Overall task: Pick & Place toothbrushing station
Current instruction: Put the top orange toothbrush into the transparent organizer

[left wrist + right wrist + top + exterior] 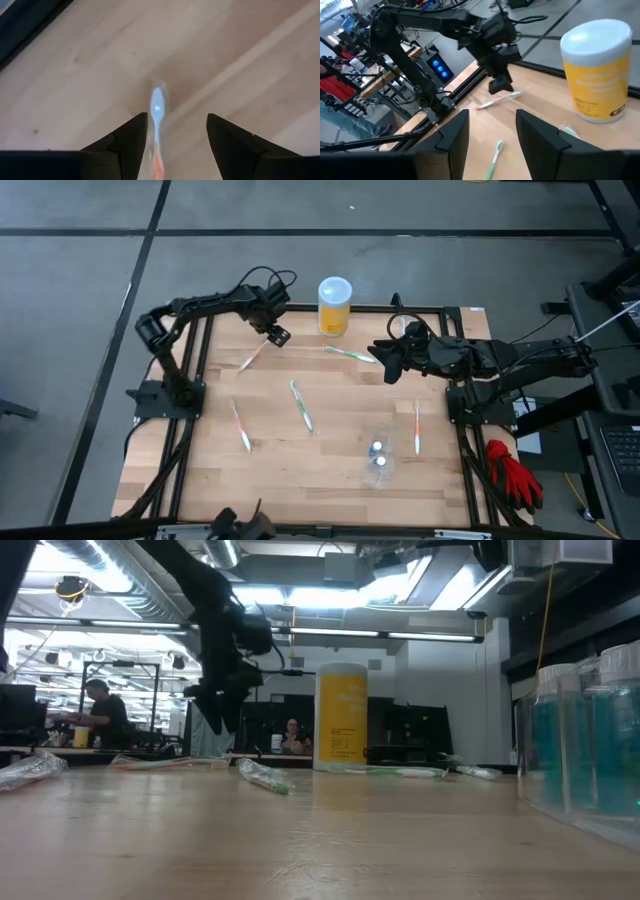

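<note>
Here, open left gripper (277, 336) over slim pinkish toothbrush (251, 356), pale wood table (330, 460)

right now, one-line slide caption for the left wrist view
Left gripper open, hovering low over a slim pinkish toothbrush lying between its fingers on the pale wooden table.

The pink toothbrush (156, 130) is blurred, its handle cut off between the left gripper's (176, 131) fingers.
</note>
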Robot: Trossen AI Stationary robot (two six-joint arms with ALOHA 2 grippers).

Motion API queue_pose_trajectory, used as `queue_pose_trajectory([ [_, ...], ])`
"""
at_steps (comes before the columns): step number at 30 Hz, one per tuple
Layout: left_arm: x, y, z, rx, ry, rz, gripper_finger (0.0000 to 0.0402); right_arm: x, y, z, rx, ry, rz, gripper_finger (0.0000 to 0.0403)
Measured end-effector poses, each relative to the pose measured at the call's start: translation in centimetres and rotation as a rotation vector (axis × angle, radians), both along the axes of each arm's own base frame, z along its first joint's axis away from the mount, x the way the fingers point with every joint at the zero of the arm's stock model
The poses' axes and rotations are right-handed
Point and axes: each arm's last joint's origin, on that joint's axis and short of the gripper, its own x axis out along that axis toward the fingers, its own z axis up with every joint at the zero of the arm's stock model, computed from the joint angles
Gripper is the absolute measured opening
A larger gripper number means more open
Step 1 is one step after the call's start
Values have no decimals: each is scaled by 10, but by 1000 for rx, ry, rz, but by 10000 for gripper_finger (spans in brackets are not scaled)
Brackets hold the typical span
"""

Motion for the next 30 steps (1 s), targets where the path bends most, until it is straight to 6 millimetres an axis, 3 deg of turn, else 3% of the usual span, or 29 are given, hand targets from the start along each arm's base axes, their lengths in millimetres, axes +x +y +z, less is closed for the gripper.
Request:
queue_pose_trajectory([
  [8, 12, 20, -20, -19, 55, -59, 203, 0, 0, 0, 24, -15, -8, 164],
  [19, 15, 24, -35, -38, 92, -49, 197, 0, 0, 0, 28, -17, -7, 164],
  [24, 16, 25, -40, -47, 97, -49, 164, 0, 0, 0, 28, -16, -7, 164],
  [30, 17, 26, -41, -47, 78, -26, 91, 0, 1, 0, 35, -14, 15, 164],
])
